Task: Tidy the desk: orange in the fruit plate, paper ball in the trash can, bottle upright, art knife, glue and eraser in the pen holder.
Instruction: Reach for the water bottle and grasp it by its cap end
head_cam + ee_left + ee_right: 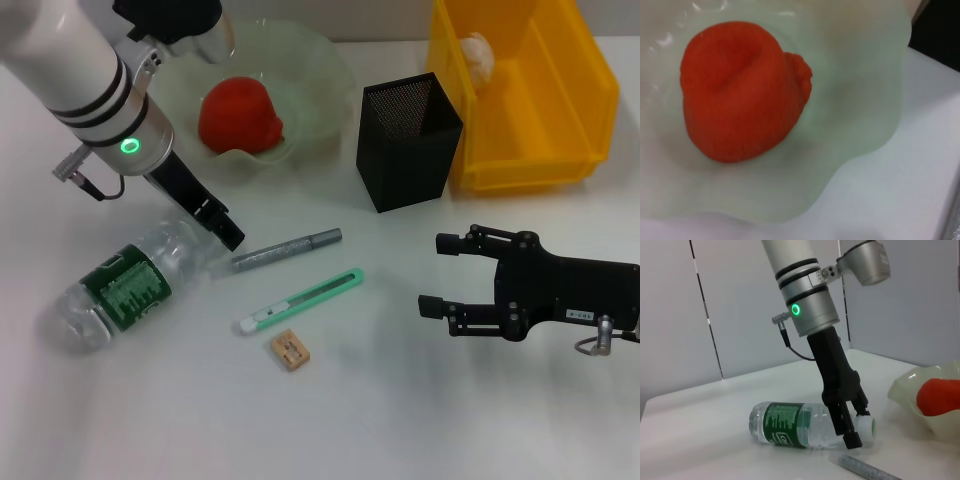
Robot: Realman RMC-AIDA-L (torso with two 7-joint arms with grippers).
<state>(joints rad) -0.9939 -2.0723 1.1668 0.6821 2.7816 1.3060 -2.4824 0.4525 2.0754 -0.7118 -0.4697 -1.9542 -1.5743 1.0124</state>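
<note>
Step in hand: bottle (125, 285), lying flat on the counter (400, 420). Left pincer (225, 228) still part open about its neck (cap end); next, close and tip it upright. Right pincer (440, 275) open, idle near the pen holder (408, 142).
</note>
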